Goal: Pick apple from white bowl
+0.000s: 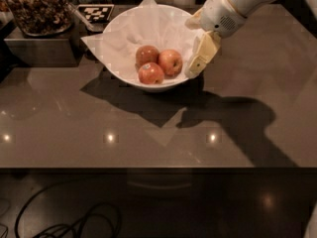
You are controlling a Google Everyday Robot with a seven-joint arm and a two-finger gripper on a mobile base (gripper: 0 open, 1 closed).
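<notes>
— Bench (74, 128) and room?
— Glossy brown, lamp glints; cables (74, 222) on the dark floor beyond its near edge.
— Apple (170, 62)?
— In the white bowl (163, 87) by the far edge. The pincer (195, 68) hangs just beside it, toward the right edge; its grip, cannot tell.

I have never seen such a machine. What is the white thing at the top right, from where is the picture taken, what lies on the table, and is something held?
The white thing is a robot arm; its cream end is the gripper, the part that grasps. It hangs at the right rim of the white bowl and holds nothing. The single camera looks down on the table from the front. The paper-lined bowl holds three apples; the apple to pick is the palest, nearest the gripper.
</notes>
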